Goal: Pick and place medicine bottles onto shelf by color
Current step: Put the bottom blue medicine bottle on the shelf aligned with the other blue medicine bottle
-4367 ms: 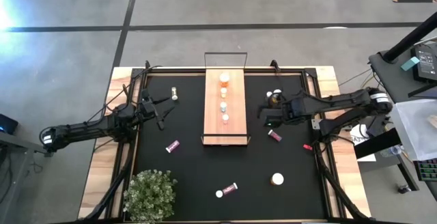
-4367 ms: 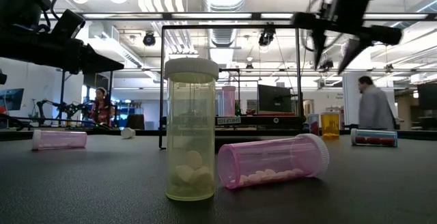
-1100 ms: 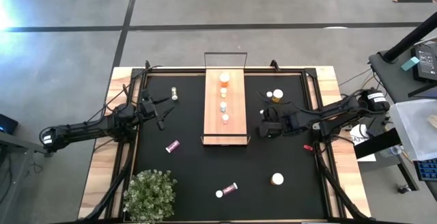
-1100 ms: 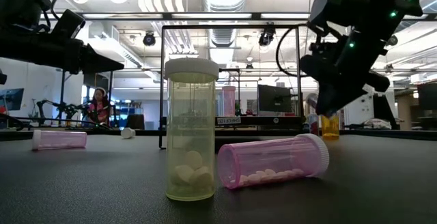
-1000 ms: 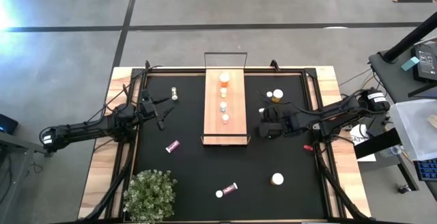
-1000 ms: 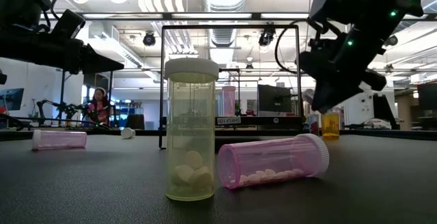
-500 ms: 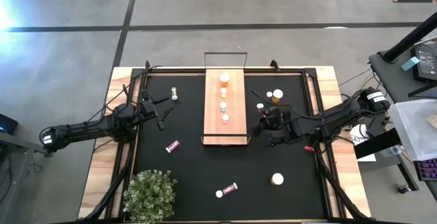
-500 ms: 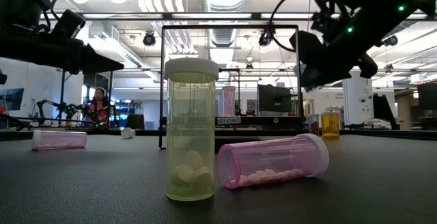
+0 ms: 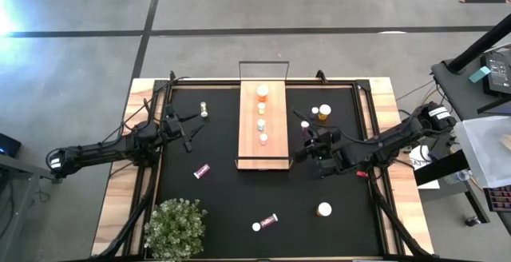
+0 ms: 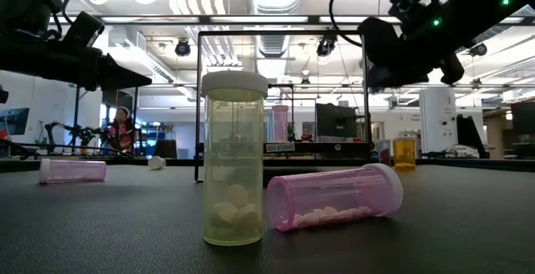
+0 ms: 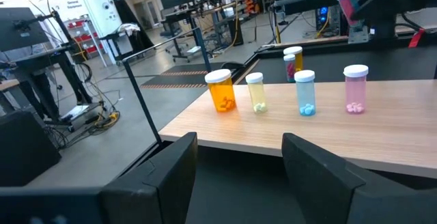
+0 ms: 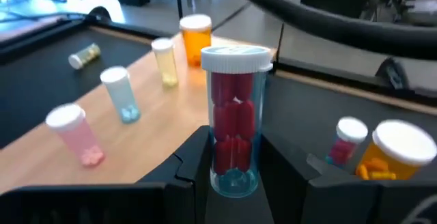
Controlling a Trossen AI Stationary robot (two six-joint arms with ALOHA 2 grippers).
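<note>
My right gripper (image 9: 306, 136) is shut on a clear bottle of red capsules with a white cap (image 12: 234, 115), just right of the shelf (image 9: 263, 154). In the low view the gripper (image 10: 410, 44) is high up and hides the bottle. The light-wood shelf holds an amber (image 12: 195, 38), a yellowish (image 12: 164, 61), a bluish (image 12: 121, 94) and a pink bottle (image 12: 72, 136), all standing on their bases. My left gripper (image 9: 188, 131) is open and empty left of the shelf, and its fingers show in its own view (image 11: 239, 173). My right gripper pinches the red-capsule bottle's lower body (image 12: 232, 166) between its two fingers, one on each side. The bottle sticks out past the fingertips, with its white cap (image 12: 235, 58) farthest from the wrist. It is lifted clear of the mat.
An amber bottle (image 9: 324, 112) and a small bottle (image 9: 315, 111) stand at the far right. Pink bottles lie on their sides on the mat (image 9: 201, 170) (image 9: 270, 219). A pale one (image 9: 204, 109) lies far left, and one (image 9: 324, 209) stands near right. There is a red bit (image 9: 359, 171) and a plant (image 9: 176, 226).
My right gripper has risen from the mat with the red-capsule bottle, which is now lifted clear. The gripper has tipped, so the bottle's cap now points toward the far edge beside the shelf.
</note>
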